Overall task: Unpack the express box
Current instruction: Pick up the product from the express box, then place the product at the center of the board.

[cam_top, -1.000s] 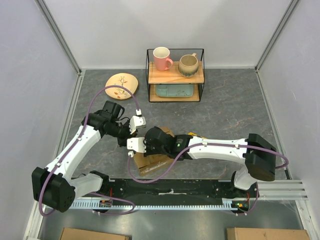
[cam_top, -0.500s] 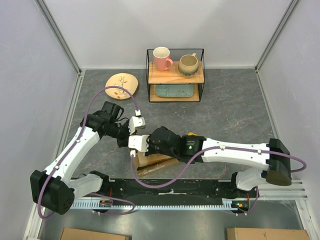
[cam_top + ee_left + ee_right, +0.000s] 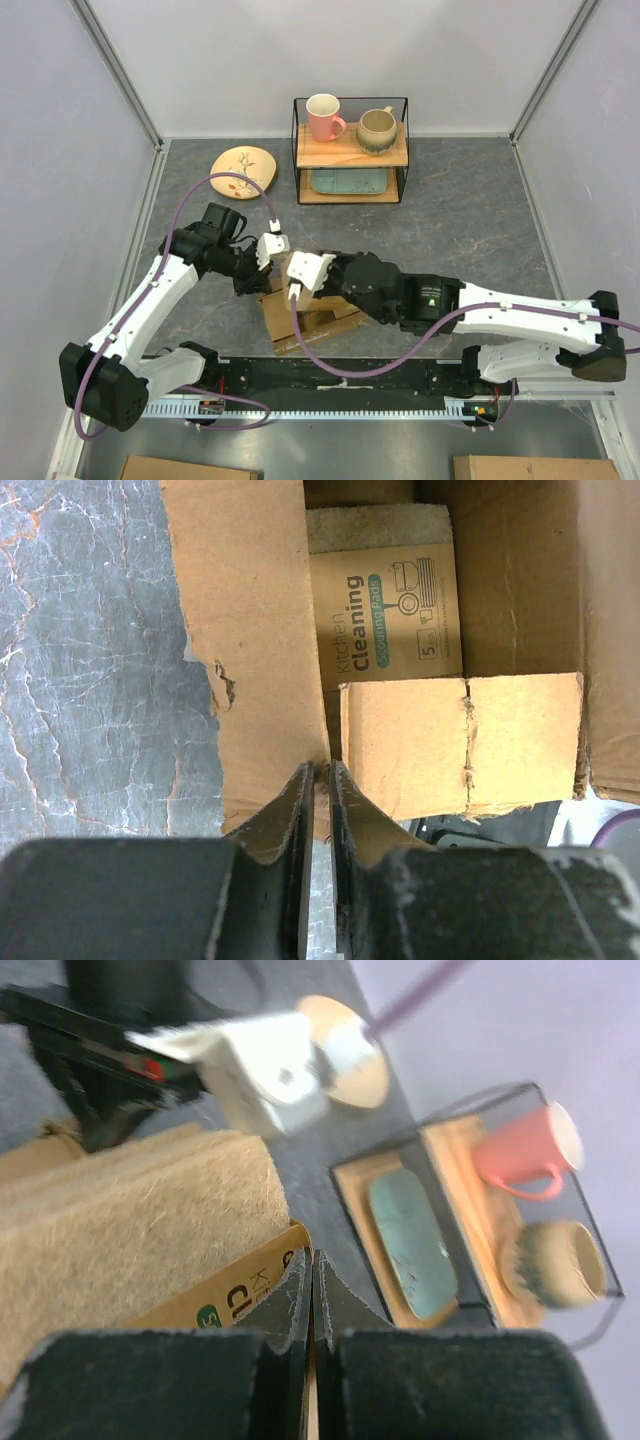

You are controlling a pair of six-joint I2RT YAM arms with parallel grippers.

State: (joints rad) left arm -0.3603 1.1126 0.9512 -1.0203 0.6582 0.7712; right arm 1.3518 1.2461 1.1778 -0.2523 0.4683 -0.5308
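The express box stands open on the table just in front of the arm bases, partly covered by both arms. My left gripper is at its left side. In the left wrist view it is shut on the edge of a torn cardboard flap. Inside the box lies a pack of kitchen scouring pads. My right gripper hovers over the open box. In the right wrist view it is shut on the printed card sleeve of a fibrous scouring pad pack.
A wire shelf at the back holds a pink mug, a beige mug and a teal tray. A wooden plate lies left of it. Two plain cardboard boxes sit below the near rail.
The right arm's elbow swung far to the right and its gripper drew back over the box, uncovering more of the carton. The left gripper kept its hold on the flap.
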